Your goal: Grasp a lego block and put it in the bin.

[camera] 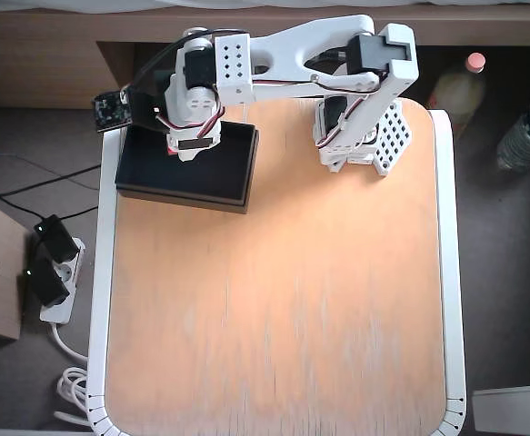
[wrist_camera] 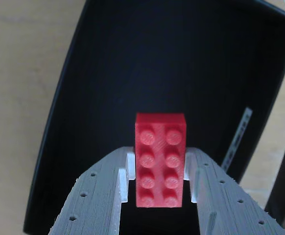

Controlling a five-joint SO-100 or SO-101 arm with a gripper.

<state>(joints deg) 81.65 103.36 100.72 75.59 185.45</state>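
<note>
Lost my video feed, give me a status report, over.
Gripper shut on the lego block. Block held above the bin, not released. Nothing in the way.

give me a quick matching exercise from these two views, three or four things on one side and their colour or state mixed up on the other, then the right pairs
Things:
1. lego block
2. bin
3. gripper
4. power strip

Colour, place or state:
A. black and shallow, at the table's far left corner in the overhead view
B. on the floor to the left of the table in the overhead view
C. red, studs facing the wrist camera, held above the bin's dark floor
D. pale grey printed fingers, closed on both sides of the brick

Pairs: 1-C, 2-A, 3-D, 4-B
</note>
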